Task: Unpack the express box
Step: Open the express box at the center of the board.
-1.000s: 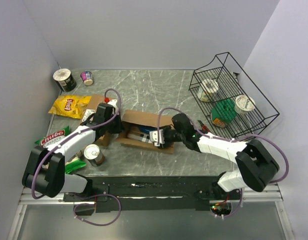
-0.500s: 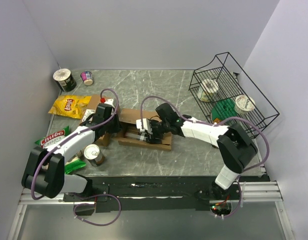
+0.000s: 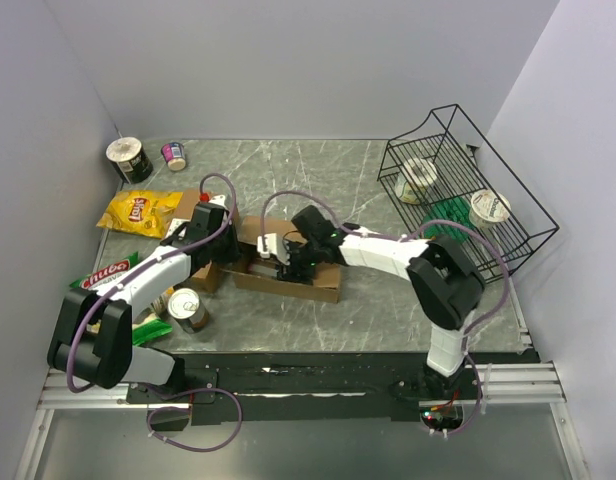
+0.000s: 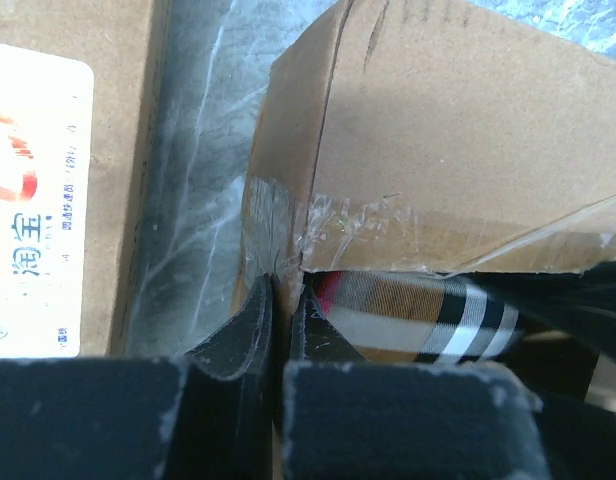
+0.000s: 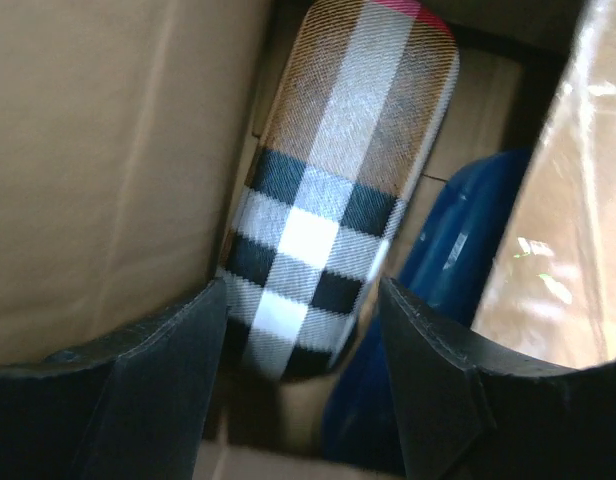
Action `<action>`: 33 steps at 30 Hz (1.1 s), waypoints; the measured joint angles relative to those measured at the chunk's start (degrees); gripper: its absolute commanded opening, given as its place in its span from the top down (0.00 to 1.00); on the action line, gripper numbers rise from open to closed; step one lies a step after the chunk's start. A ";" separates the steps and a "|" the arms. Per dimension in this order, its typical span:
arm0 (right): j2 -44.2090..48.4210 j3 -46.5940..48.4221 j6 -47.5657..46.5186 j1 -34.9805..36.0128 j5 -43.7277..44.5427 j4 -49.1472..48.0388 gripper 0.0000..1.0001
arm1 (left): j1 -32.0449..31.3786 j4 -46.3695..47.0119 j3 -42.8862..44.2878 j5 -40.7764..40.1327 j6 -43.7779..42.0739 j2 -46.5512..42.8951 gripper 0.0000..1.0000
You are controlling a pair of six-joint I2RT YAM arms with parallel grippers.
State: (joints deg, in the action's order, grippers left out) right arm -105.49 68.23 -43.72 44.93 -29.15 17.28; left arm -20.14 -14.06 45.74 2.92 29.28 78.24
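Note:
The open cardboard express box (image 3: pixel 306 278) lies at the table's middle. My left gripper (image 3: pixel 229 252) is shut on the box's left wall, which shows pinched between its fingers in the left wrist view (image 4: pixel 281 300). A plaid case (image 4: pixel 418 310) lies inside the box. My right gripper (image 3: pixel 286 262) reaches into the box from the right. In the right wrist view it (image 5: pixel 303 330) is open, one finger on each side of the near end of the plaid case (image 5: pixel 338 190). I cannot tell whether it touches the case. A blue item (image 5: pixel 458 260) lies beside the case.
A black wire basket (image 3: pixel 515 215) at the right holds cups and a green item. At the left lie a yellow chips bag (image 3: pixel 138 212), a green snack bag (image 3: pixel 106 276), a can (image 3: pixel 186 306), a large cup (image 3: pixel 128 158), a small pink cup (image 3: pixel 173 154) and a labelled cardboard piece (image 4: pixel 48 180).
My right arm has swung left and its gripper has gone down into the box over the plaid case. The box has shifted slightly left. My left gripper keeps its hold.

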 measured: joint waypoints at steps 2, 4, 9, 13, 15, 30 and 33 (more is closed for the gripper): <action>-2.67 1.97 2.54 1.11 1.44 0.59 0.29 | 0.11 -0.42 0.37 0.17 0.15 0.24 0.99; -4.50 3.23 4.09 2.27 3.54 0.98 0.35 | 0.24 -0.50 0.39 -0.24 0.35 0.24 0.99; -4.17 1.88 6.60 3.61 6.88 -2.67 1.00 | 0.68 -0.50 0.39 -0.57 0.33 0.24 0.99; 0.55 -1.14 6.93 3.87 9.07 -9.03 1.00 | 0.63 -0.02 0.11 -0.81 0.70 -0.02 0.99; 1.03 -2.43 8.15 3.85 8.66 -11.43 1.00 | 0.33 0.59 -0.13 -1.01 0.85 -0.02 0.99; 22.40 -3.15 22.73 -7.50 -13.09 -16.85 1.00 | 0.68 3.72 -1.36 -2.12 1.29 -3.04 0.99; 25.92 -3.63 25.70 -9.20 -14.75 -19.39 1.00 | 0.79 3.61 -1.40 -2.91 0.31 -3.06 0.99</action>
State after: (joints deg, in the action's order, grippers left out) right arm -79.57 64.60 -18.02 35.73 -43.90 -2.11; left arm -19.35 -10.46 44.34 0.01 29.58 75.18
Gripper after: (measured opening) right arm 0.007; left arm 0.053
